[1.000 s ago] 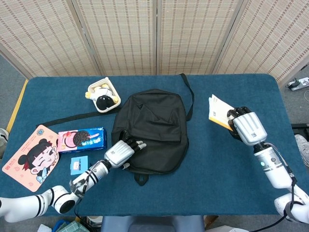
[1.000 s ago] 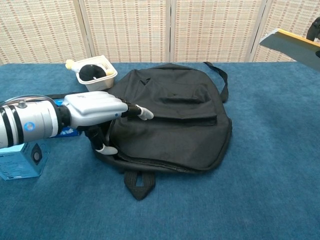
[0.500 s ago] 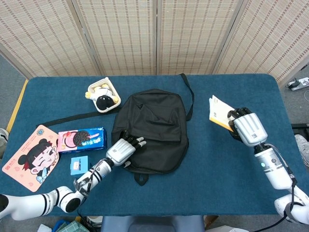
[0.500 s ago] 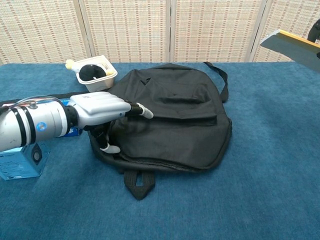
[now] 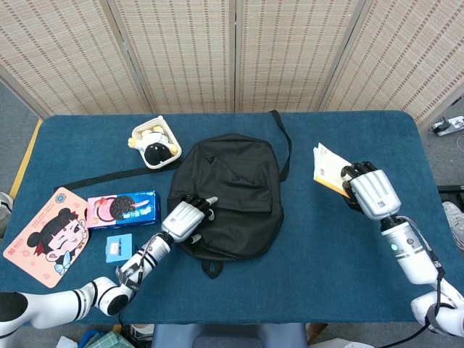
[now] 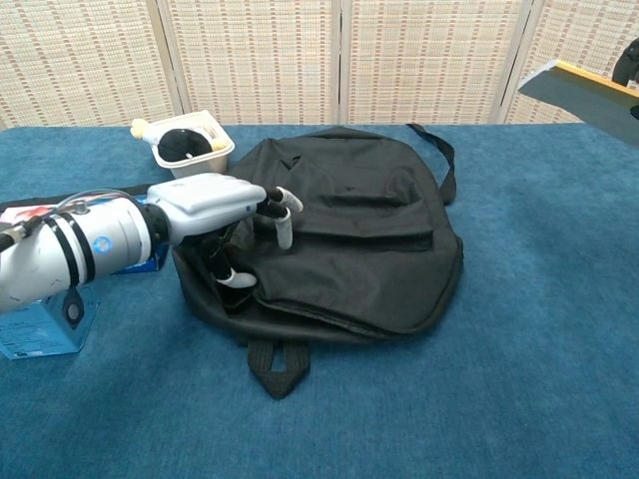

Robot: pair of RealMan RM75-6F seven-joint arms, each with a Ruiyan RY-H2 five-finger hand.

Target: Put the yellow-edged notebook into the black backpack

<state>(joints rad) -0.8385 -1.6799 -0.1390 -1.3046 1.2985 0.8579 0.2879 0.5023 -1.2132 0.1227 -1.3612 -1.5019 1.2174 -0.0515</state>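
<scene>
The black backpack [image 5: 235, 190] [image 6: 349, 239] lies flat in the middle of the blue table, straps toward the far side. My left hand [image 5: 187, 217] [image 6: 225, 215] is at its near left edge, fingers hooked over the fabric and thumb underneath, pinching the edge, which is raised slightly. Off to the right, above the table, my right hand [image 5: 371, 190] holds the yellow-edged notebook [image 5: 330, 168] [image 6: 584, 88] well clear of the bag. In the chest view only the notebook's corner shows at the top right.
A white bowl with a plush toy [image 5: 155, 142] [image 6: 190, 145] sits just left of the bag's top. A biscuit box [image 5: 122, 208], a small blue box [image 5: 118, 247] and a pink cartoon card [image 5: 48, 233] lie left of my left arm. A black strap [image 5: 109, 175] runs leftward.
My left hand's fingers have gone from lying stretched on the bag to curling over its edge, lifting the fabric a little. The right hand and notebook have stayed still.
</scene>
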